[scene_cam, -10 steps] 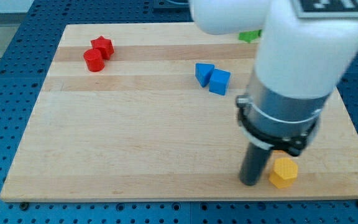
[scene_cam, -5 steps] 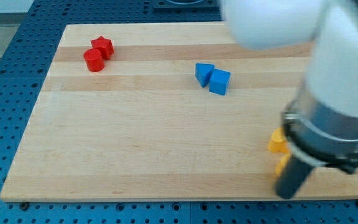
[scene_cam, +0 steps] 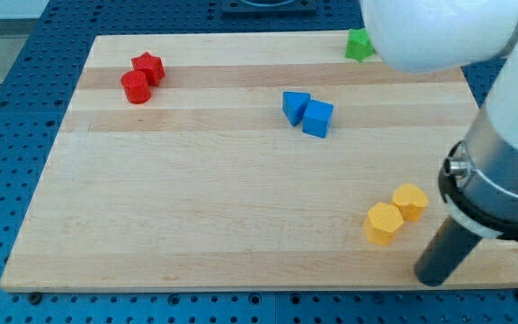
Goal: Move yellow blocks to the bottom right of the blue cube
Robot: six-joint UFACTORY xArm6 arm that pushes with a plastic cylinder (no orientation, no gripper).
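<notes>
Pincer: none, only my tip [scene_cam: 436, 281], right of 2 yellow blocks [scene_cam: 397, 213], holding nothing.

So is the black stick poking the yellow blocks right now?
Apart. In the camera view, bare wood shows between my tip and the nearer yellow block, up to its left. The other yellow block is also clear of the rod.

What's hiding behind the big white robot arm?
The arm covers the wooden board's right edge and part of the green block at the view's top. Anything else behind it cannot be seen. My tip sits right of the two yellow blocks.
</notes>
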